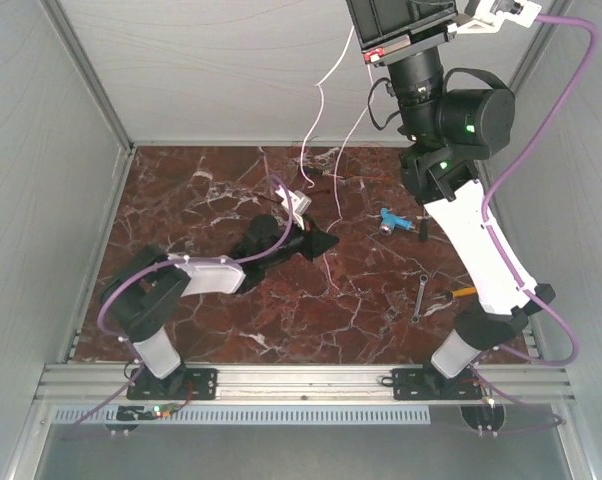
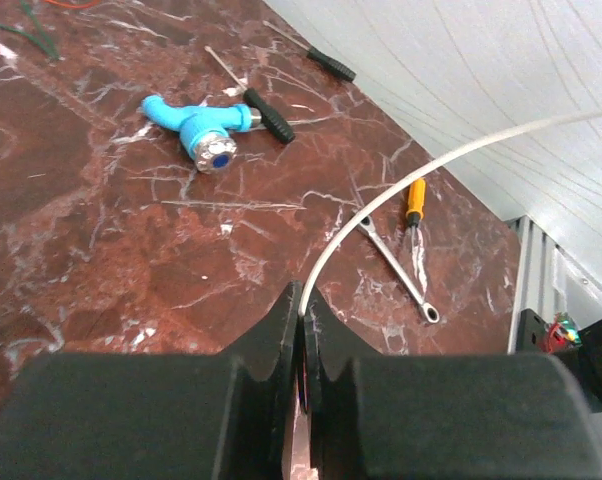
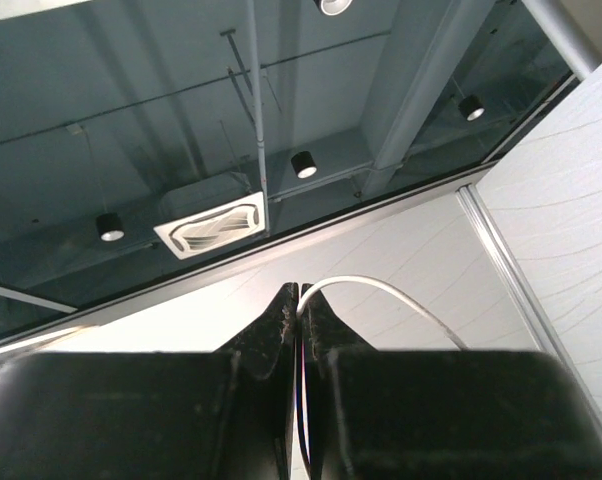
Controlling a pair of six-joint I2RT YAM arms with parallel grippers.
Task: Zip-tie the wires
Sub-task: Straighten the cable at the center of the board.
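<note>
The wires (image 1: 319, 100) are thin white and pale pink strands hanging from high up down to the marble table (image 1: 181, 200); an orange strand (image 1: 366, 178) lies on the table. My left gripper (image 1: 331, 242) is low over the table's middle, shut on a white wire. In the left wrist view that wire (image 2: 401, 180) leaves the closed tips of the left gripper (image 2: 301, 300) and arcs up to the right. My right gripper (image 1: 359, 25) is raised high at the back. In the right wrist view the right gripper (image 3: 301, 295) points at the ceiling, shut on a white wire (image 3: 381, 285).
A blue plastic fitting (image 1: 391, 220) (image 2: 206, 125), a black-handled screwdriver (image 2: 266, 112), a small wrench (image 1: 419, 298) (image 2: 396, 265) and an orange-handled screwdriver (image 1: 463, 291) (image 2: 414, 200) lie on the table's right half. White walls enclose the table on three sides.
</note>
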